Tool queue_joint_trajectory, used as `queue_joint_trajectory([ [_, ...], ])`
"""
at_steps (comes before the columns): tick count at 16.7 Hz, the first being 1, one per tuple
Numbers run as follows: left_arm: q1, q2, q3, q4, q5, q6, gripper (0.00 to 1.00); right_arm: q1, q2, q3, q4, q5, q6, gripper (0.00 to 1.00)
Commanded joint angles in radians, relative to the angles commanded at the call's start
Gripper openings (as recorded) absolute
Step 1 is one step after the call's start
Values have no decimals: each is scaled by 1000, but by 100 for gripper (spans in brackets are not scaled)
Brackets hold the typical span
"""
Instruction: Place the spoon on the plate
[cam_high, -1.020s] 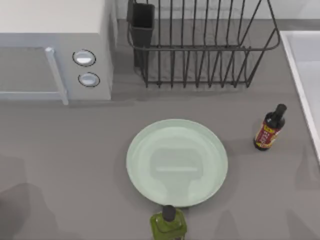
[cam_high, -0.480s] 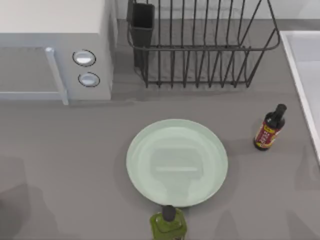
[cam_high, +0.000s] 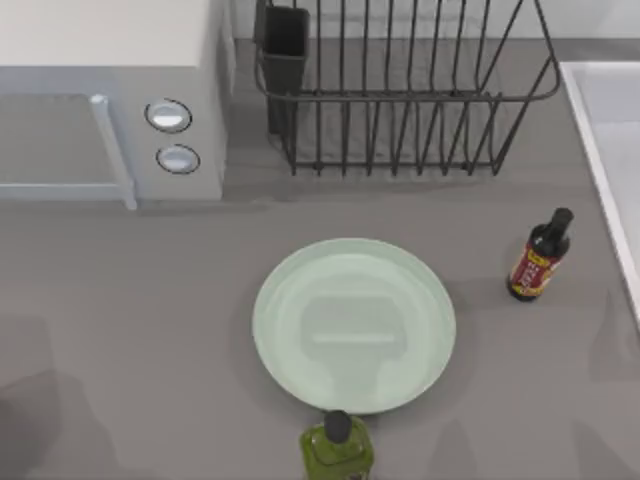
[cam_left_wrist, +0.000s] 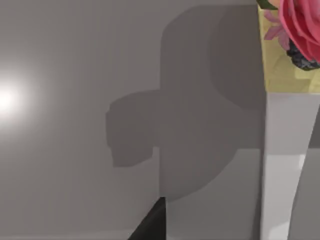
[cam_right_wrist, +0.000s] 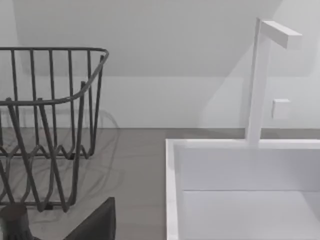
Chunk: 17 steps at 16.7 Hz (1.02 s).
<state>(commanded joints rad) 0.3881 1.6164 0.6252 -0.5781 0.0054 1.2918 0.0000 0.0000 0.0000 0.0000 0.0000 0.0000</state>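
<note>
- Jaws: I cannot tell whether they are wide or narrow on either arm. My left arm is off the bench's (cam_high: 130, 300) left side. My right arm is off its right side, facing the sink (cam_right_wrist: 240, 190) and tap (cam_right_wrist: 260, 80).
- Spoon: I cannot tell where it lies, so I judge the step in hand is locating it before any reach.
- Advice to self: grip the thin handle, not the bowl, carry it level, and lower it mid-plate.
- Green bottle (cam_high: 338, 450): just beside the plate's near rim, so approach from the side to avoid a knock.
- Plate (cam_high: 355, 325): bare, at bench centre.
- Dark sauce bottle (cam_high: 538, 258): right of the plate and apart from it.
- Far side: microwave (cam_high: 110, 100), wire dish rack (cam_high: 400, 90).
- Pink flower (cam_left_wrist: 300, 30) over the grey countertop.
</note>
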Motion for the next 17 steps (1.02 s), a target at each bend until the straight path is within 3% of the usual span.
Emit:
queue_joint_trajectory([
  [2,0,0,0,0,0,0,2,0,0,0,0,0,0,100],
  [3,0,0,0,0,0,0,0,0,0,0,0,0,0,100],
  [10,0,0,0,0,0,0,0,0,0,0,0,0,0,100],
  [11,-2,-68,42,-107,8,-28,0,0,0,0,0,0,0,100],
  [17,5,-127,154,-281,8,-29,0,0,0,0,0,0,0,100],
])
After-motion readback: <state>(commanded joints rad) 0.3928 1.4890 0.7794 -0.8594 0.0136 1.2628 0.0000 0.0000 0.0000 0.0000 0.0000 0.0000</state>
